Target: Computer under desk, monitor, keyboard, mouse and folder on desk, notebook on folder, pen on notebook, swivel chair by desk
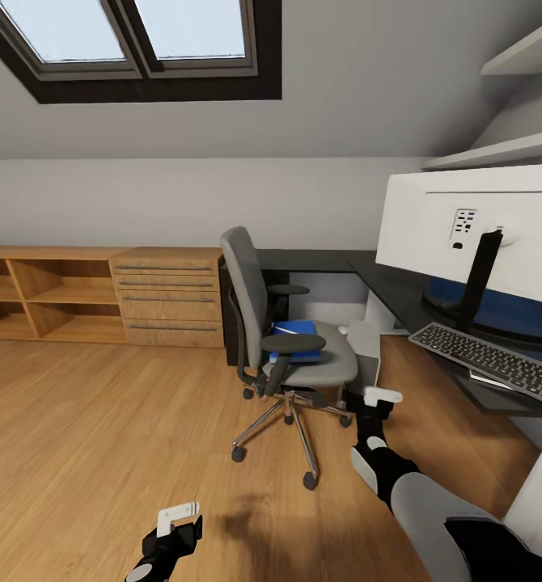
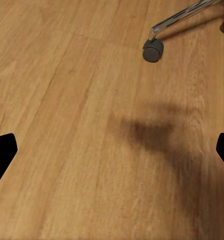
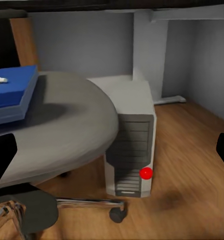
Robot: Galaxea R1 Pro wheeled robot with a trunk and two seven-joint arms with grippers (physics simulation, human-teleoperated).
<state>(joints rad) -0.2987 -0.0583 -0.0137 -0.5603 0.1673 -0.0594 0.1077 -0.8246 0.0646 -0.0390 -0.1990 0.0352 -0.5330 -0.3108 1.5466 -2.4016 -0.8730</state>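
Wooden floor (image 1: 85, 420), oak drawer chest (image 1: 167, 296), skylight (image 1: 133, 32) overhead.

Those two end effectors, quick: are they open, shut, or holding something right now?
Left end effector: open, holding nothing, hovering above the wooden floor.
Right end effector: open, holding nothing, beside the swivel chair.

This is an attic room in a home, fitted out as a study corner. A skylight (image 1: 133, 32) sits in the sloped ceiling at the upper left of the frame. Low wooden shelving (image 1: 40, 295) and a drawer chest (image 1: 170, 297) line the far wall over a wooden plank floor (image 1: 101, 428). At right, a black-topped table (image 1: 400, 295) carries a monitor (image 1: 481, 230) and keyboard (image 1: 489, 360), with a swivel chair (image 1: 283, 339) beside it and a computer (image 3: 132, 135) tower under it.
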